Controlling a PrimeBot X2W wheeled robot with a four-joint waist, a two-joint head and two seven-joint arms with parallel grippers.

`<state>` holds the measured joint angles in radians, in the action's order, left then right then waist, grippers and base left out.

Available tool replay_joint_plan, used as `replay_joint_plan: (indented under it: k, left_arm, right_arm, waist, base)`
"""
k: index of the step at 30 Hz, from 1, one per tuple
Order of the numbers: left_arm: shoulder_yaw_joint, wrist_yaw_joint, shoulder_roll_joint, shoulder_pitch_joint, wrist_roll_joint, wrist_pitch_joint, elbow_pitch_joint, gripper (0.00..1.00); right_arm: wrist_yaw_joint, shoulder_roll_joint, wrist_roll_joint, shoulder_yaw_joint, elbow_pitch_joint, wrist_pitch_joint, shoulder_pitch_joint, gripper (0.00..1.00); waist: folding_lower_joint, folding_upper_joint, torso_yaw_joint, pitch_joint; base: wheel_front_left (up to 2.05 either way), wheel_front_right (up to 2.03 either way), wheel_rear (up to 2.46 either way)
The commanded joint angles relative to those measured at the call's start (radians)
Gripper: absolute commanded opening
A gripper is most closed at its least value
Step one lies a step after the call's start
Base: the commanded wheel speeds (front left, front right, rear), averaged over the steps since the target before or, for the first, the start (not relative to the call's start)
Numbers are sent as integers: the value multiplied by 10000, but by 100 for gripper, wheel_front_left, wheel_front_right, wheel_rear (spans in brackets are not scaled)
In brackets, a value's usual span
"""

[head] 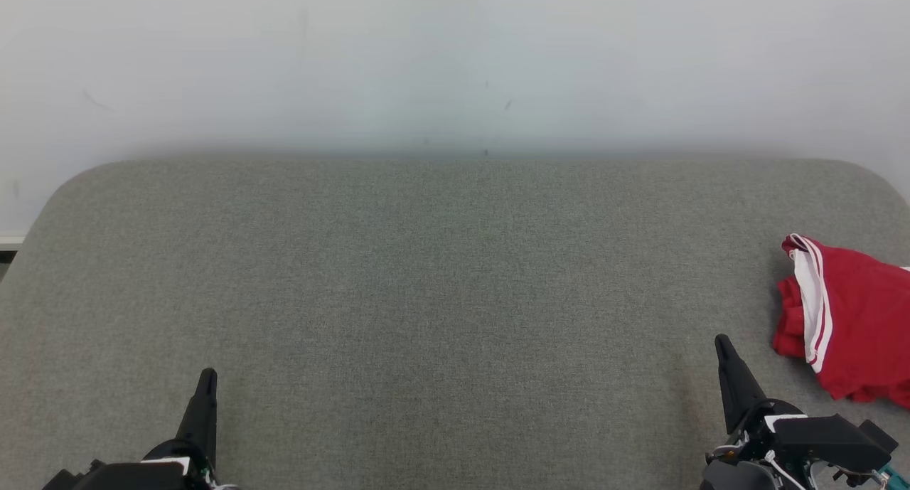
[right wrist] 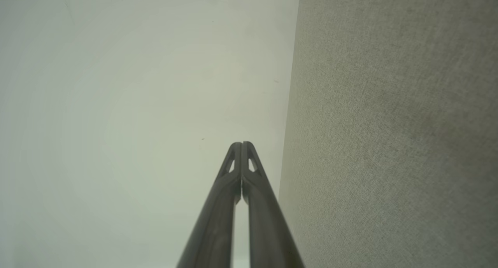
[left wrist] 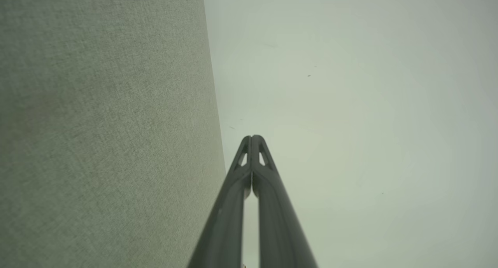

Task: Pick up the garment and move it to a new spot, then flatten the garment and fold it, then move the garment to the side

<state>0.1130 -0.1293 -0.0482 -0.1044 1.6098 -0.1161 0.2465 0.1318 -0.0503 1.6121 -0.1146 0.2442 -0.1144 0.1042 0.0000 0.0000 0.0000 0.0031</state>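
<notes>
Red garment bunched at right frame edge, partly cut off. Left gripper, right gripper both closed, empty, bottom corners. Risk: reach while closed shoves it off grey surface.

Wide grey woven-fabric surface, spanning left to right and running from the near edge up to the far side. Rounded off at both far corners, with a fine even weave and no creases. Directly behind it, a plain pale wall, meeting the far edge in a soft shadowed line. On that wall, a few small dark specks near the middle and a faint slanted scratch toward the left. Beyond the far left corner, low down, a short pale ledge with something darker beneath, too little visible to identify.
</notes>
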Motion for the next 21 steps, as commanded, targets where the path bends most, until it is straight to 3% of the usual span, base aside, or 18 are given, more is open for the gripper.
replay_joint_plan:
  k: [1, 21]
  left_arm:
    - [32, -40, -37, -98, 59, 2, -29, 0]
    - [32, -40, -38, -97, 60, 2, -29, 0]
  right_arm:
    - [-21, 2, 17, -6, -15, -29, 79, 0]
    - [-21, 2, 18, -6, -15, -28, 78, 0]
  waist:
    - [0, 0, 0, 0]
    - [0, 0, 0, 0]
  base:
    - [0, 0, 0]
    - [0, 0, 0]
